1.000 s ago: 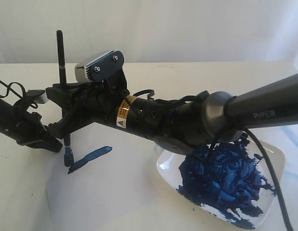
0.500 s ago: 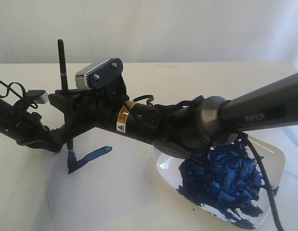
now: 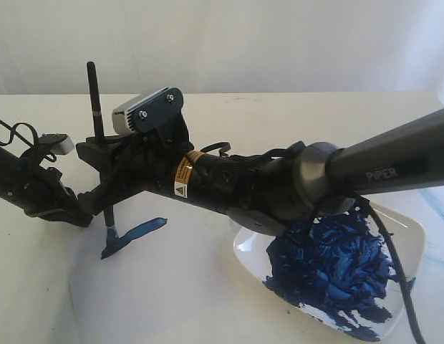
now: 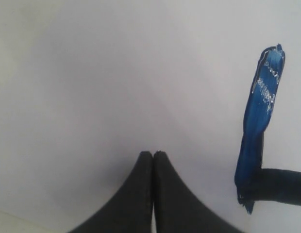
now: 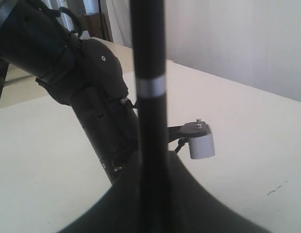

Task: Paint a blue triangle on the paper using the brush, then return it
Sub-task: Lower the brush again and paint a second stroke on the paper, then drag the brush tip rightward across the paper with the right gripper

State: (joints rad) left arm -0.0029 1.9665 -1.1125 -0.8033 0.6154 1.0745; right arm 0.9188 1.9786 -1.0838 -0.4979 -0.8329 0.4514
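Upright brush held fast in the closed right tool, bristle tip touched the paper at one end of a single blue stroke, left tool stood fully closed, empty, near that stroke.

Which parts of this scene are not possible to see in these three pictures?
- Exterior view: the right claw covers the middle of the brush, so the grip is hidden.
- Exterior view: the right arm hides part of the rim of the dish.
- Left wrist view: the picture's edge cuts off the brush; only its end at the blue stroke shows.
- Right wrist view: the claw hides the brush tip.
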